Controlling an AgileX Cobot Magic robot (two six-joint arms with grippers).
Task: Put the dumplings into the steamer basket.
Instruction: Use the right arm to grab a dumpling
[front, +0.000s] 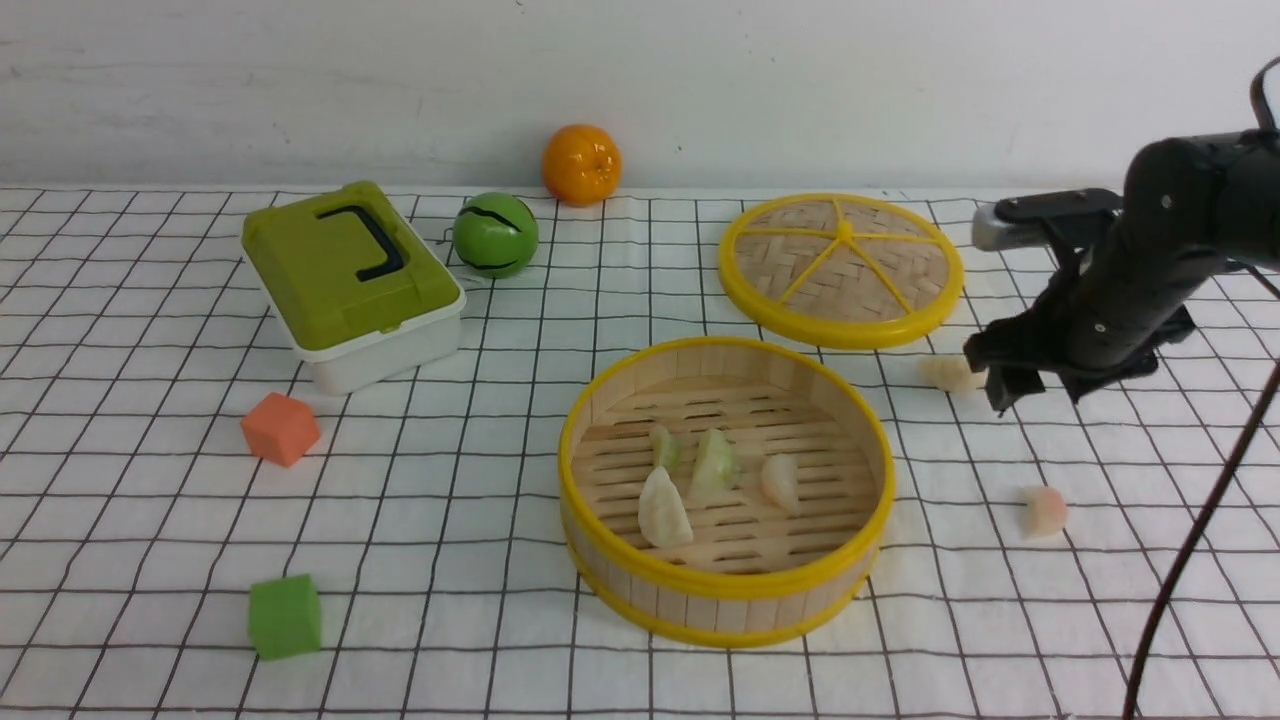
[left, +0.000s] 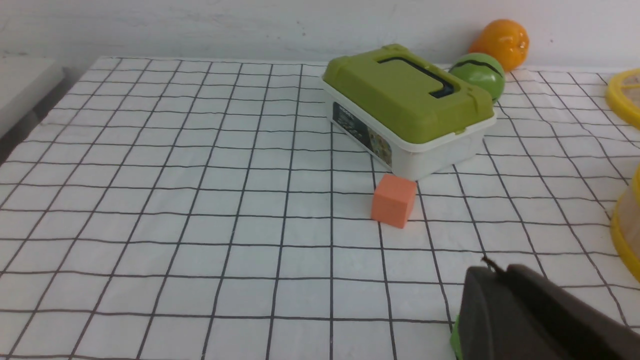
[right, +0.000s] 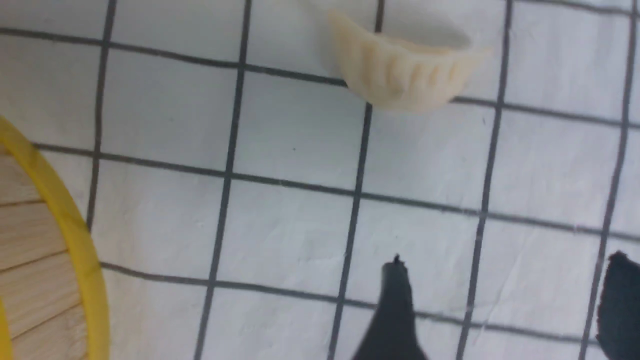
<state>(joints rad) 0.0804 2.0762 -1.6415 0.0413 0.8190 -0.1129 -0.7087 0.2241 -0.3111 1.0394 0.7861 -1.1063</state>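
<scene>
While R gripper (front: 1030, 388) (right: 507, 265) hangs low over the cloth (front: 480, 480) w/ jaws spread wide and nothing btwn them, cream dumpling (front: 948, 373) lies just off its fingertips (right: 395, 300) on its left side, close but not touching. Pink dumpling (front: 1045, 510) sits on the cloth nearer the robot than that gripper, apart from it. Basket (front: 725, 583) stands further to the gripper's left, w/ four dumplings (front: 714, 462) on its slatted floor. Lid (front: 840, 270) lies flat beyond the basket, left of and behind the gripper. L gripper (left: 492, 275) shows only in its wrist view, fingers pressed together, holding nothing visible. A sliver of green cube (left: 454, 345) peeks out right under it. Orange cube (left: 394, 200) and box (left: 405, 105) sit ahead of it.
</scene>
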